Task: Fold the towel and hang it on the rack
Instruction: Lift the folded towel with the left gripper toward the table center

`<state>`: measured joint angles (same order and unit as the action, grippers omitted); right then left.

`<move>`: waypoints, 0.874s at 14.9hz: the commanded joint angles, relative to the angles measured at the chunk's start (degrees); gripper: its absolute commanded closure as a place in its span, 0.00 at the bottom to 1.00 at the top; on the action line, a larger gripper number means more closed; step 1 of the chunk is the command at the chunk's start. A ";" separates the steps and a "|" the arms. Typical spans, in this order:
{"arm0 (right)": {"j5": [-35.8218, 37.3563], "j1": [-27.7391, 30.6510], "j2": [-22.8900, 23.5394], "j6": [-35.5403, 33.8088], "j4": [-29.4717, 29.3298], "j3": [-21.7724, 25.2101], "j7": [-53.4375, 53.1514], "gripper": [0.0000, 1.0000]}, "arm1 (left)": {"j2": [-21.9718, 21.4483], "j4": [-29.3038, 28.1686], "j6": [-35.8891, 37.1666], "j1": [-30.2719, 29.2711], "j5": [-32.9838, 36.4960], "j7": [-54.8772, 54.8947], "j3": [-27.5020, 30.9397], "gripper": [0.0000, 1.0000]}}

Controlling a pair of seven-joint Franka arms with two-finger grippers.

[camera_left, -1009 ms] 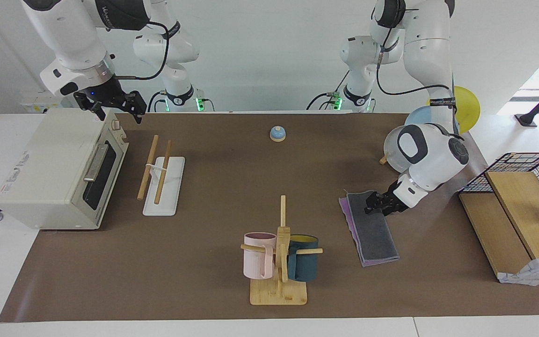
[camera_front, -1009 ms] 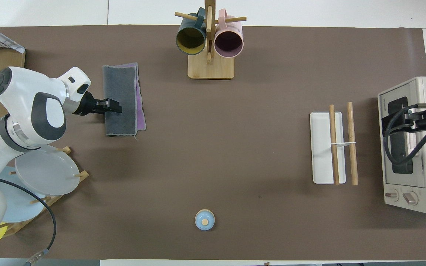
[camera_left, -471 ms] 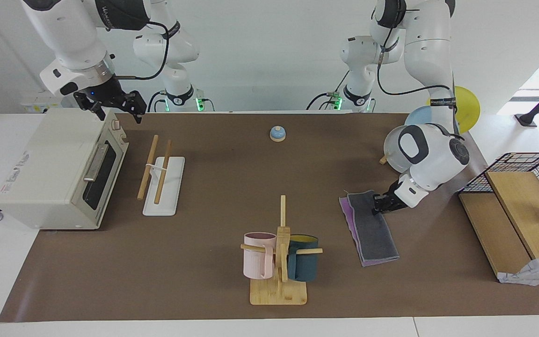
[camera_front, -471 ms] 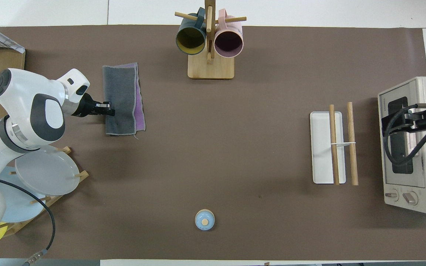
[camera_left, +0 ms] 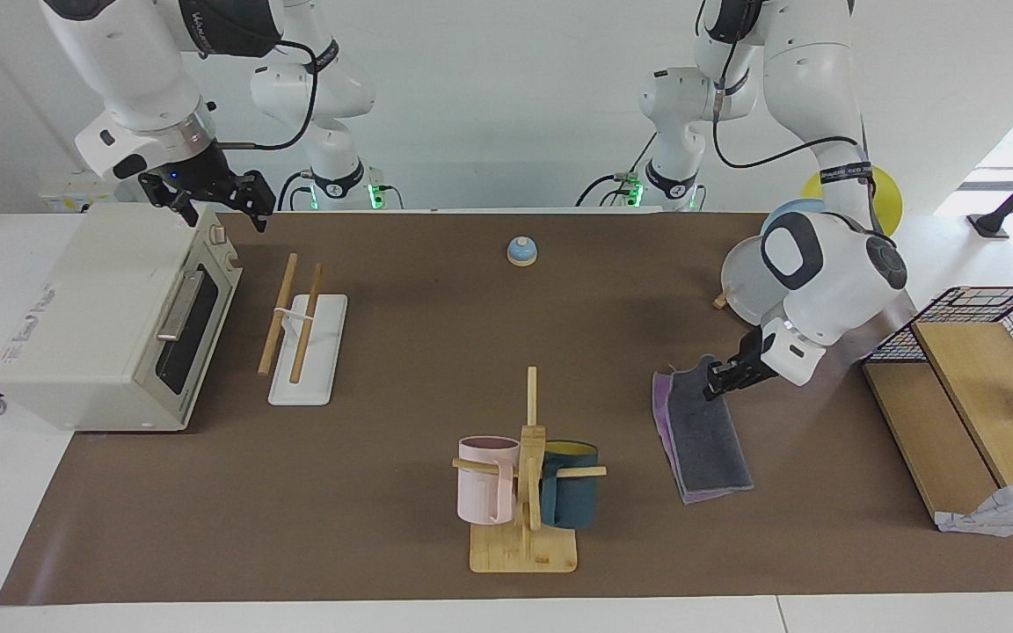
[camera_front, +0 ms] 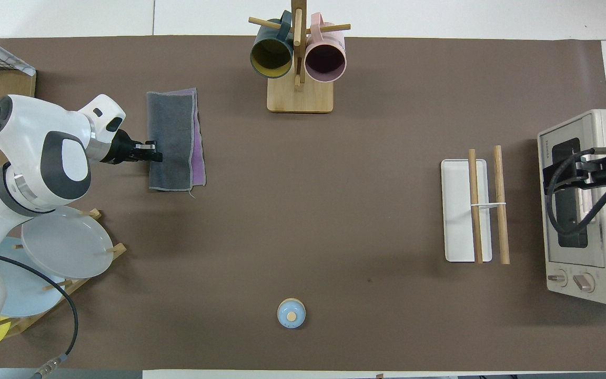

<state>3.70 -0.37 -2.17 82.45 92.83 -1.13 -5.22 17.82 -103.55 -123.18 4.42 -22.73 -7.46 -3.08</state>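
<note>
Two-layer soft towel (camera_left: 702, 428), grey over purple, edge pinched by left hand (camera_left: 714, 381); right hand (camera_left: 218, 200) wide.

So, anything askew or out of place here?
Only the towel: its fold is uneven, with a purple strip showing past the grey layer, and the left gripper is shut on its lifted edge. The rack holds two mugs and stands straight; the right gripper waits open over the toaster oven.

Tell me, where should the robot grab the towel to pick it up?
Probably at its long folded edge toward the left arm's end of the table, coming in low from that side. The towel lies folded, grey face up, so that edge is thick enough to pinch. The left gripper is already shut on it there.
</note>
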 commanded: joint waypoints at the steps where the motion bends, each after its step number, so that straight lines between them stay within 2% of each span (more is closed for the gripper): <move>1: -0.27 1.07 -0.38 -0.62 0.25 -0.72 0.65 0.00 | -2.52 2.73 4.08 3.04 1.98 -16.91 0.27 1.00; 5: -0.27 1.07 -0.38 -0.62 0.25 -0.72 0.65 0.00 | -4.81 6.50 8.90 7.26 5.75 -40.03 0.18 1.00; 8: -0.27 1.07 -0.38 -0.62 0.25 -0.72 0.65 0.00 | -6.04 10.64 13.83 8.33 5.76 -56.38 0.09 1.00; 11: -0.27 1.07 -0.38 -0.62 0.25 -0.72 0.65 0.00 | -9.20 11.18 13.84 8.24 5.24 -73.61 -0.79 1.00; 13: -0.27 1.07 -0.38 -0.62 0.25 -0.72 0.65 0.00 | -10.52 11.18 13.40 8.33 4.71 -80.31 -0.88 1.00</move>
<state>3.70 -0.37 -2.17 82.45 92.83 -1.13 -5.22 9.19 -92.09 -110.69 12.59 -17.99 -80.56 -4.02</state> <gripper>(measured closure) 0.000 0.978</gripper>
